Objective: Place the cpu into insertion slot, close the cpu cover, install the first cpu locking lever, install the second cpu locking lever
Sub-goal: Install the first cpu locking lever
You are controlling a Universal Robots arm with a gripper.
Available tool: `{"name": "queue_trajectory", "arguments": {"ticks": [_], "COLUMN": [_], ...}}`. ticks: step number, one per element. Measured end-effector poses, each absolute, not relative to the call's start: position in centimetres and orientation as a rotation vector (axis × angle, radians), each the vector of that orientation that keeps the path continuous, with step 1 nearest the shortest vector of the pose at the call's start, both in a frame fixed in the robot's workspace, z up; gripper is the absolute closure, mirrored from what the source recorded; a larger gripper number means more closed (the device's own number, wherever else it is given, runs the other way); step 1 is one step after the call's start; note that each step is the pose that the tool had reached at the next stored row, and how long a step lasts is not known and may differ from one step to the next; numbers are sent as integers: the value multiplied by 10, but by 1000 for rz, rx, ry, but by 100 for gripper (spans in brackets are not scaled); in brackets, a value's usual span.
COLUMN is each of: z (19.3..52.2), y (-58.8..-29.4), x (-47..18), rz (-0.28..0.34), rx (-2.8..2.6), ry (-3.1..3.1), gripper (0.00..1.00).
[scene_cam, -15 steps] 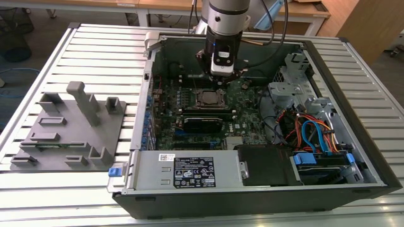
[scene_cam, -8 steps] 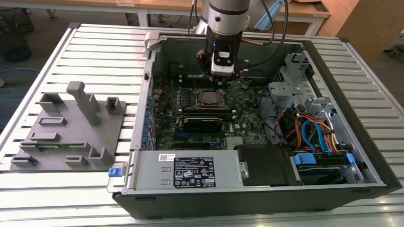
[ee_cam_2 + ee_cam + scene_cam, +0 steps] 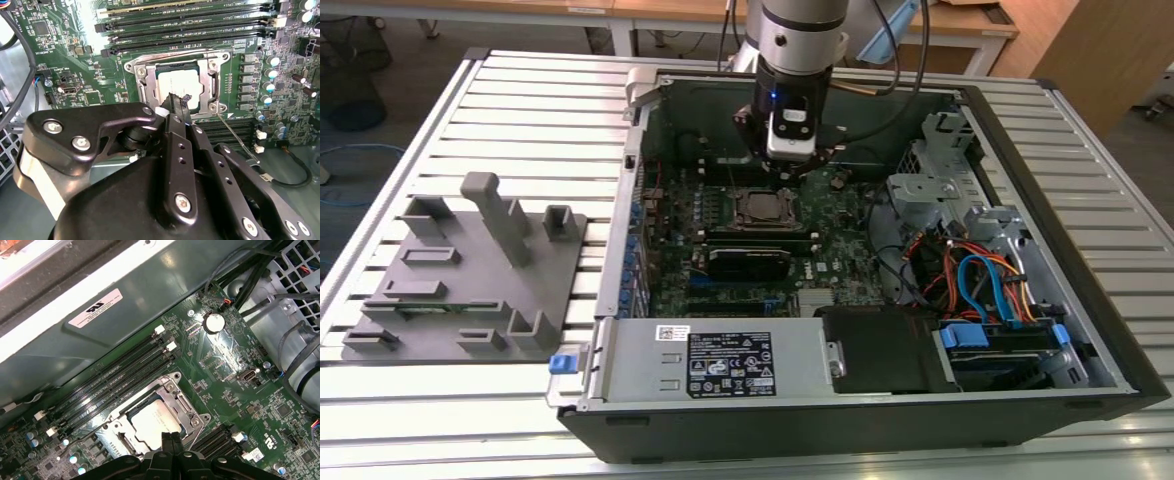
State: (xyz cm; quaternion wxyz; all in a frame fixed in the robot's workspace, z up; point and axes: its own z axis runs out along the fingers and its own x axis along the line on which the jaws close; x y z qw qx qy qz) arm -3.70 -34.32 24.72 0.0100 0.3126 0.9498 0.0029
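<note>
Pincer [image 3: 170, 436] clenched, empty, poised over the cpu [image 3: 150, 420] in the insertion slot [image 3: 182, 402].

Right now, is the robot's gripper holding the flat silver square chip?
No, the flat silver square chip lies in the silver-rimmed square socket on the green board.

The exterior view looks steeply down on the open computer case [image 3: 854, 425], arm [image 3: 798, 40] at twelve o'clock. Both wrist views look closely down at the insertion slot [image 3: 141, 80] [image 3: 145, 400].
</note>
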Motion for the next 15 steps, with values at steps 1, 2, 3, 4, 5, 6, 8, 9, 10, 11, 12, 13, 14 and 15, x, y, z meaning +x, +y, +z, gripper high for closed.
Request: {"name": "queue_trajectory", "arguments": {"ticks": [1,2,3,4,5,6,8,9,10,11,12,13,14,15], "z": [247,247,247,247,247,247,247,247,247,247,247,247,247,247], "y": [-343,-343,-343,-343,-343,-343,-343,-343,-343,-343,-343,-343,-343,-343], "x": [-37,-37,-37,-37,-37,-37,-37,-37,-37,-37,-37,-37,-37,-37], "rz": [9,9,10,10,10,10,10,10,10,10,10,10,10,10], "rx": [965,949,927,904,882,864,851,851,851,851,851,851,851,851], "ry": [2969,2974,2981,2988,2994,3000,3004,3004,3004,3004,3004,3004,3004,3004], "gripper": [90,90,90,90,90,90,90,90,90,90,90,90,90,90]}}
